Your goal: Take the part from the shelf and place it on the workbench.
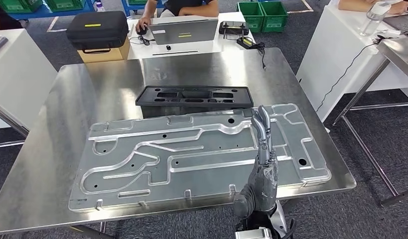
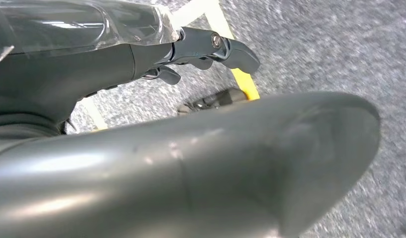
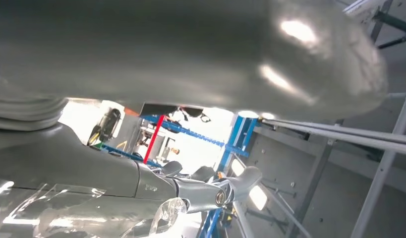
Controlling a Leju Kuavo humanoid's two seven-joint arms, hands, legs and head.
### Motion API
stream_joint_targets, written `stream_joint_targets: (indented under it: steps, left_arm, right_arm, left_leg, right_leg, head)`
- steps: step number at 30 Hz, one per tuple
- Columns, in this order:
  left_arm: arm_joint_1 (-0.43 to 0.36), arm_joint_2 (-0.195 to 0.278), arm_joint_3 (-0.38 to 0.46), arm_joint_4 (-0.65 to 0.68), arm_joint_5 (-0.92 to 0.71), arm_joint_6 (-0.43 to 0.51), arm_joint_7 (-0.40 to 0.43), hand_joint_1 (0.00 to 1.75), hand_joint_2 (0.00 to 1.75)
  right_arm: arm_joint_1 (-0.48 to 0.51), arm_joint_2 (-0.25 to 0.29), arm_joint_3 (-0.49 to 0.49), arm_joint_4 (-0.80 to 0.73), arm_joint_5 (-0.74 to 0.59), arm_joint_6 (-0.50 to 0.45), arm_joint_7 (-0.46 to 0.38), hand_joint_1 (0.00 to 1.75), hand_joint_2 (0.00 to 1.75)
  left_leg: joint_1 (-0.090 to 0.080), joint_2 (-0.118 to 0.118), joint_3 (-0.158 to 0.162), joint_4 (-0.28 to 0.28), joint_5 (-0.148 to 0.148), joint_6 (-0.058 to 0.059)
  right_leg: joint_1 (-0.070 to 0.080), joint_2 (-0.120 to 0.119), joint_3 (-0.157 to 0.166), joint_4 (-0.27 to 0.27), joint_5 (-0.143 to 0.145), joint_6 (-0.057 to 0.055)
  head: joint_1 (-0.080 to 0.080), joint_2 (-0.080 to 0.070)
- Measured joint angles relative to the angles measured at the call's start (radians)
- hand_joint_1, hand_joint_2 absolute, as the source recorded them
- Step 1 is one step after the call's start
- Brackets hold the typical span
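Note:
A large silver machined plate (image 1: 192,159) with raised channels lies flat on the steel workbench (image 1: 192,67), covering most of its front half. Behind it, touching its far edge, lies a long black plastic part (image 1: 194,95). My right hand (image 1: 261,169) rises from the bench's front edge, fingers stretched straight over the plate's right side and holding nothing; whether they touch it I cannot tell. In the right wrist view the right hand (image 3: 141,183) has its fingers extended and empty. My left hand (image 2: 116,64) hangs over grey carpet, fingers out, empty.
A person (image 1: 182,6) sits behind a laptop (image 1: 184,31) on the white table beyond the bench. A black case (image 1: 97,29) rests on a cardboard box at the back left. White tables flank both sides. Green crates (image 1: 264,14) stand at the back right.

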Motion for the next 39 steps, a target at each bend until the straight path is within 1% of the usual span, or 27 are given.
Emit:
stream_joint_targets:
  steps: [1,2,5,6,7,8,9,10,12,13,15,17,20,21,22,23,24,26,28,30,32,33,35,36,37,38,39]
  left_arm:
    - [0.001,0.0,0.0,0.0,0.001,0.0,0.0,0.0,0.0]
    - [0.002,0.0,0.0,0.0,0.002,-0.001,0.0,0.0,0.0]
    - [0.003,-0.002,0.0,0.0,0.002,-0.002,-0.001,0.0,0.0]
    - [0.004,-0.002,0.0,0.0,0.002,-0.002,-0.001,0.0,0.0]
    - [0.005,-0.003,0.0,0.0,0.002,-0.002,-0.001,0.0,0.0]
    - [0.005,-0.003,0.0,0.0,0.002,-0.002,-0.002,0.0,0.0]
    - [0.005,-0.003,0.0,0.0,0.003,-0.002,-0.002,0.0,0.0]
    - [0.005,-0.003,0.0,0.0,0.003,-0.002,-0.002,0.0,0.0]
    - [0.004,-0.003,0.0,0.0,0.003,-0.002,-0.004,0.0,0.0]
    - [0.004,-0.003,0.0,0.0,0.003,-0.002,-0.004,0.0,0.0]
    - [0.005,-0.003,0.0,0.0,0.003,-0.002,-0.005,0.0,0.0]
    - [0.006,-0.003,0.0,0.0,0.003,-0.002,-0.005,0.0,0.0]
    - [0.006,-0.002,0.0,0.0,0.003,-0.002,-0.005,0.0,0.0]
    - [0.006,-0.002,0.0,0.0,0.003,-0.002,-0.005,0.0,0.0]
    - [0.006,-0.002,0.0,0.0,0.003,-0.002,-0.005,0.0,0.0]
    - [0.006,-0.002,0.0,0.0,0.003,-0.002,-0.005,0.0,0.0]
    - [0.006,-0.002,0.0,0.0,0.003,-0.002,-0.005,0.0,0.0]
    - [0.004,-0.002,0.0,0.0,0.003,-0.003,-0.005,0.0,0.0]
    - [0.002,-0.003,0.0,0.0,0.003,-0.003,-0.005,0.0,0.0]
    - [0.003,-0.003,0.0,0.0,0.003,-0.004,-0.006,0.0,0.0]
    - [0.003,-0.003,0.0,0.0,0.003,-0.004,-0.006,0.0,0.0]
    - [0.002,-0.003,0.0,0.0,0.003,-0.004,-0.006,0.0,0.0]
    - [0.002,-0.003,0.0,0.0,0.003,-0.006,-0.007,0.0,0.0]
    - [0.002,-0.004,0.0,0.0,0.003,-0.006,-0.007,0.0,0.0]
    - [0.003,-0.004,0.0,0.0,0.003,-0.007,-0.007,0.0,0.0]
    - [0.003,-0.004,0.0,0.0,0.003,-0.007,-0.007,0.0,0.0]
    - [0.003,-0.004,0.0,0.0,0.003,-0.007,-0.007,0.0,0.0]
  right_arm:
    - [0.001,0.0,0.002,0.0,-0.017,0.0,-0.002,0.0,0.0]
    - [0.002,0.0,0.003,0.0,-0.025,0.0,-0.005,0.0,0.0]
    - [0.007,0.0,0.003,0.003,-0.037,0.0,-0.009,0.0,0.0]
    - [0.009,0.0,0.003,0.005,-0.04,0.0,-0.009,0.0,0.0]
    - [0.012,0.0,0.003,0.007,-0.042,0.0,-0.01,0.0,0.0]
    - [0.014,0.0,0.003,0.008,-0.045,0.0,-0.01,0.0,0.0]
    - [0.015,0.0,0.003,0.009,-0.047,0.0,-0.01,0.0,0.0]
    - [0.015,0.0,0.003,0.01,-0.05,0.0,-0.011,0.0,0.0]
    - [0.014,0.0,0.004,0.01,-0.053,0.0,-0.011,0.0,0.0]
    - [0.014,0.0,0.004,0.01,-0.055,0.0,-0.012,0.0,0.0]
    - [0.014,0.0,0.005,0.012,-0.057,0.0,-0.015,0.0,0.0]
    - [0.014,0.0,0.006,0.014,-0.059,0.0,-0.019,0.0,0.0]
    - [0.014,0.0,0.009,0.017,-0.061,0.0,-0.021,0.0,0.0]
    - [0.014,0.0,0.01,0.019,-0.061,0.0,-0.021,0.0,0.0]
    - [0.015,0.0,0.011,0.021,-0.061,0.0,-0.021,0.0,0.0]
    - [0.015,0.0,0.012,0.022,-0.061,0.0,-0.021,0.0,0.0]
    - [0.015,0.0,0.013,0.023,-0.061,0.0,-0.021,0.0,0.0]
    - [0.014,0.0,0.015,0.024,-0.061,0.0,-0.022,0.0,0.0]
    - [0.012,0.0,0.017,0.024,-0.061,0.0,-0.022,0.0,0.0]
    - [0.011,0.0,0.018,0.024,-0.061,0.0,-0.023,0.0,0.0]
    - [0.011,0.0,0.019,0.024,-0.061,0.0,-0.023,0.0,0.0]
    - [0.011,0.0,0.019,0.024,-0.061,0.0,-0.023,0.0,0.0]
    - [0.012,0.0,0.019,0.024,-0.061,0.0,-0.023,0.0,0.0]
    - [0.012,0.0,0.02,0.024,-0.061,0.0,-0.023,0.0,0.0]
    - [0.013,-0.001,0.02,0.025,-0.061,0.0,-0.023,0.0,0.0]
    - [0.013,-0.001,0.02,0.026,-0.061,0.0,-0.023,0.0,0.0]
    - [0.013,-0.001,0.02,0.026,-0.061,0.0,-0.023,0.0,0.0]
  left_leg:
    - [-0.004,0.002,0.017,-0.044,0.019,0.008]
    - [-0.002,0.003,0.01,-0.052,0.031,0.01]
    - [0.0,0.005,-0.019,-0.055,0.057,0.015]
    - [0.0,0.006,-0.03,-0.055,0.065,0.015]
    - [-0.001,0.006,-0.041,-0.054,0.073,0.014]
    - [0.0,0.007,-0.051,-0.053,0.081,0.013]
    - [0.0,0.007,-0.061,-0.052,0.089,0.011]
    - [0.0,0.006,-0.068,-0.051,0.096,0.008]
    - [-0.003,0.006,-0.078,-0.049,0.108,0.0]
    - [-0.003,0.006,-0.081,-0.049,0.115,-0.005]
    - [-0.003,0.006,-0.086,-0.049,0.126,-0.016]
    - [0.0,0.005,-0.104,-0.021,0.096,-0.029]
    - [0.012,0.004,-0.166,0.164,-0.037,-0.05]
    - [0.016,0.004,-0.183,0.228,-0.066,-0.054]
    - [0.019,0.004,-0.183,0.261,-0.072,-0.057]
    - [0.022,0.004,-0.165,0.254,-0.058,-0.059]
    - [0.024,0.004,-0.127,0.204,-0.03,-0.06]
    - [0.024,0.003,-0.02,0.04,0.016,-0.056]
    - [0.019,0.0,0.04,-0.064,0.027,-0.046]
    - [0.015,-0.002,0.036,-0.076,0.032,-0.033]
    - [0.017,-0.001,0.023,-0.078,0.046,-0.017]
    - [0.018,0.001,0.015,-0.08,0.054,-0.009]
    - [0.015,0.003,-0.004,-0.079,0.07,0.001]
    - [0.013,0.004,-0.015,-0.079,0.078,0.003]
    - [0.011,0.005,-0.025,-0.078,0.087,0.004]
    - [0.01,0.005,-0.036,-0.077,0.095,0.003]
    - [0.009,0.005,-0.046,-0.075,0.102,0.003]
  right_leg:
    - [0.0,0.0,-0.007,0.005,-0.003,0.008]
    - [-0.001,0.001,-0.018,0.026,-0.025,0.015]
    - [-0.005,0.002,-0.07,0.198,-0.158,0.027]
    - [-0.006,0.001,-0.079,0.253,-0.181,0.029]
    - [-0.006,0.001,-0.075,0.28,-0.181,0.031]
    - [-0.006,0.001,-0.052,0.268,-0.161,0.03]
    - [-0.007,0.001,-0.011,0.22,-0.132,0.029]
    - [-0.006,0.001,0.042,0.146,-0.111,0.026]
    - [-0.003,0.002,0.133,0.002,-0.1,0.017]
    - [0.0,0.002,0.154,-0.035,-0.104,0.012]
    - [0.001,0.002,0.153,-0.05,-0.098,-0.001]
    - [-0.004,0.001,0.14,-0.053,-0.083,-0.016]
    - [-0.008,-0.002,0.111,-0.053,-0.059,-0.027]
    - [-0.008,-0.002,0.101,-0.053,-0.051,-0.026]
    - [-0.008,-0.002,0.092,-0.052,-0.044,-0.025]
    - [-0.009,-0.002,0.082,-0.052,-0.037,-0.023]
    - [-0.009,-0.002,0.075,-0.052,-0.031,-0.02]
    - [-0.009,0.0,0.063,-0.051,-0.02,-0.012]
    - [-0.008,0.0,0.057,-0.051,-0.009,-0.001]
    - [-0.008,0.0,0.052,-0.052,0.003,0.011]
    - [-0.011,0.001,0.036,-0.028,-0.02,0.022]
    - [-0.012,0.001,0.019,0.011,-0.056,0.025]
    - [-0.014,0.001,-0.029,0.15,-0.154,0.03]
    - [-0.015,0.001,-0.049,0.221,-0.188,0.032]
    - [-0.015,0.001,-0.057,0.268,-0.201,0.033]
    - [-0.015,0.001,-0.045,0.275,-0.19,0.033]
    - [-0.015,0.001,-0.014,0.241,-0.162,0.031]
  head:
    - [0.001,0.0]
    - [0.001,0.0]
    - [0.003,0.0]
    - [0.003,0.0]
    - [0.003,0.0]
    - [0.003,0.0]
    - [0.003,0.0]
    - [0.003,0.0]
    - [0.003,0.0]
    - [0.003,0.0]
    - [0.003,0.0]
    - [0.003,0.0]
    - [0.001,0.0]
    - [0.001,0.0]
    - [0.001,0.0]
    - [0.001,0.0]
    - [0.001,0.0]
    - [0.001,0.0]
    - [0.002,0.0]
    - [0.002,0.0]
    - [0.003,0.0]
    - [0.003,0.0]
    - [0.004,0.0]
    - [0.003,0.0]
    - [0.003,0.0]
    - [0.003,0.0]
    - [0.003,0.0]
